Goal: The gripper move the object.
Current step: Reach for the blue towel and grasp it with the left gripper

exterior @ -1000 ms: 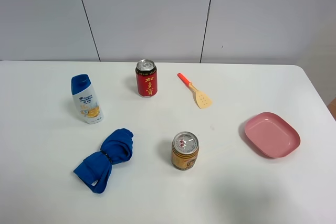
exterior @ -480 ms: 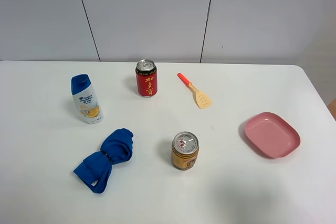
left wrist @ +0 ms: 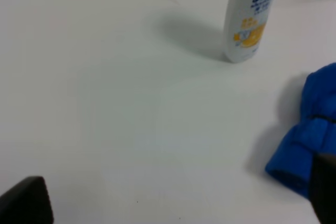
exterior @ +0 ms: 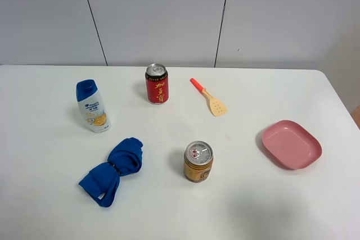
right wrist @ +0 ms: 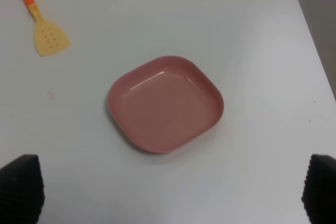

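The bright blue cloth (exterior: 112, 170), bunched and cinched in the middle, lies on the white table at the front left. It also shows at the edge of the left wrist view (left wrist: 310, 135). My left gripper (left wrist: 173, 198) is open and empty above bare table, apart from the cloth, with one black fingertip (left wrist: 325, 187) close to the cloth's end. My right gripper (right wrist: 170, 190) is open and empty above the table near the pink plate (right wrist: 165, 103). Neither arm shows in the exterior high view.
A white shampoo bottle with a blue cap (exterior: 93, 107) stands behind the cloth. A red can (exterior: 157, 84) stands at the back, a gold can (exterior: 198, 162) in the middle. A yellow spatula with an orange handle (exterior: 209, 98) and the pink plate (exterior: 291, 144) lie to the right.
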{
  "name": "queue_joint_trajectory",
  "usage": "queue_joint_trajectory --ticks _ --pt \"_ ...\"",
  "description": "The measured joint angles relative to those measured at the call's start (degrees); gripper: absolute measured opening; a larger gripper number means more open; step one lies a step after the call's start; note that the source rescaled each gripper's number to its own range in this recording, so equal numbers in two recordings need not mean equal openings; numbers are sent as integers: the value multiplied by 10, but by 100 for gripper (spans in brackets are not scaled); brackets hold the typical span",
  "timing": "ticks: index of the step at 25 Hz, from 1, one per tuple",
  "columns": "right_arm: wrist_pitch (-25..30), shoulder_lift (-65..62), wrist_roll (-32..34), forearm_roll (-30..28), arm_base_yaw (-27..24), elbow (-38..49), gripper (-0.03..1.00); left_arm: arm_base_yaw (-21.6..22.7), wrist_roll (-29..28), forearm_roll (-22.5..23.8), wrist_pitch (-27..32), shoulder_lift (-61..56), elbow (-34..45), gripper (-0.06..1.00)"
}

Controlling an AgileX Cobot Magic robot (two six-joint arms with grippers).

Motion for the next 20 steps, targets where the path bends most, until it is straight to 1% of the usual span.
queue_joint_trajectory --ticks 8,12,13,15,20 --pt "0 0 0 0 0 0 100 0 63 -15 -6 195 -66 100" --pt "0 0 0 0 0 0 100 -7 86 -15 -24 264 -92 100" --pt "0 0 0 0 0 0 100 -16 90 -15 -31 279 -98 100" --pt "0 0 0 0 0 0 100 -50 93 -15 -40 306 -108 100" --pt "0 0 0 0 0 0 100 -166 89 -15 -64 362 -122 100"
